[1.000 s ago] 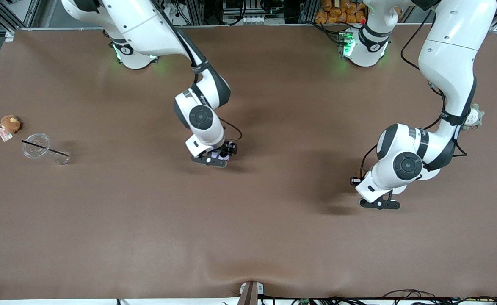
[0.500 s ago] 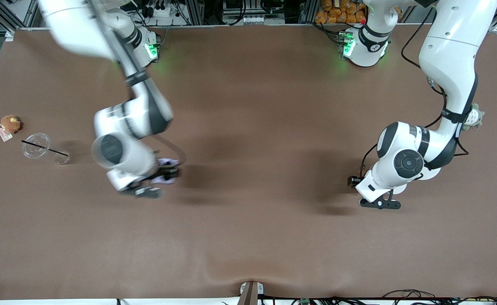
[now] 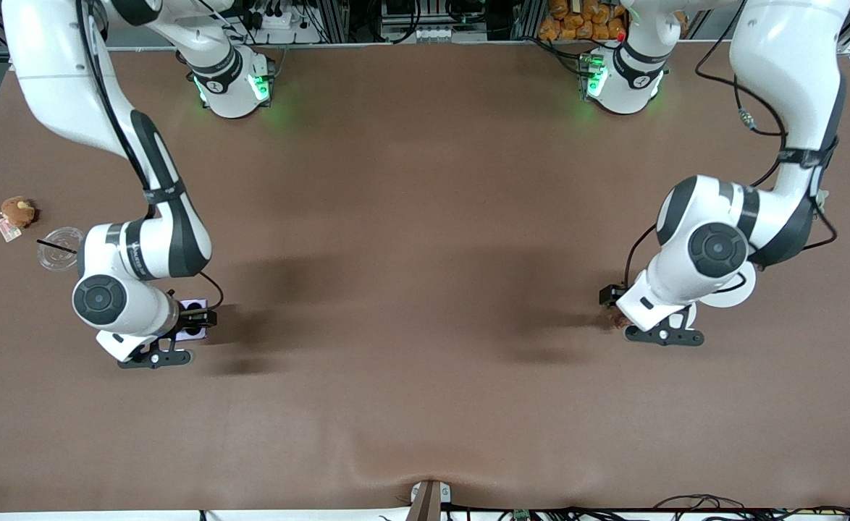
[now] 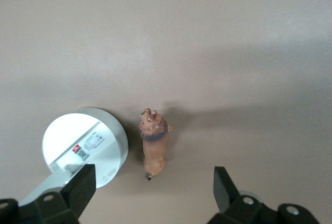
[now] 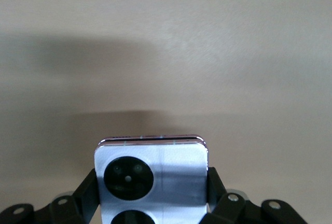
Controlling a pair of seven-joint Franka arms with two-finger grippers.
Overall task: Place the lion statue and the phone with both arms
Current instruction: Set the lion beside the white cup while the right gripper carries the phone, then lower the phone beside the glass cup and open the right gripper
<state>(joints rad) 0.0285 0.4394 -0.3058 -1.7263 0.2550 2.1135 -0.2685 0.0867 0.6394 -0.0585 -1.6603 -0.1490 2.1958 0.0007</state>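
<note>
The lion statue [image 4: 154,149], small and reddish-brown, lies on the brown table beside a white disc [image 4: 85,146]. My left gripper [image 4: 151,193] is open over it, and the lion lies well below the fingertips without touching them. In the front view the lion [image 3: 617,318] peeks out beside the left gripper [image 3: 619,310]. My right gripper [image 5: 151,195] is shut on the pale-lavender phone [image 5: 155,169], with its black camera circles facing the wrist camera. In the front view the right gripper [image 3: 192,323] holds the phone [image 3: 192,312] low over the table toward the right arm's end.
A brown plush with a tag [image 3: 17,211] and a clear cup lid with a straw [image 3: 59,248] lie at the right arm's end of the table. A white disc [image 3: 733,293] shows partly under the left arm.
The right arm swung with the phone from the table's middle toward the right arm's end. The left gripper shifted a little, and the lion now shows beside it.
</note>
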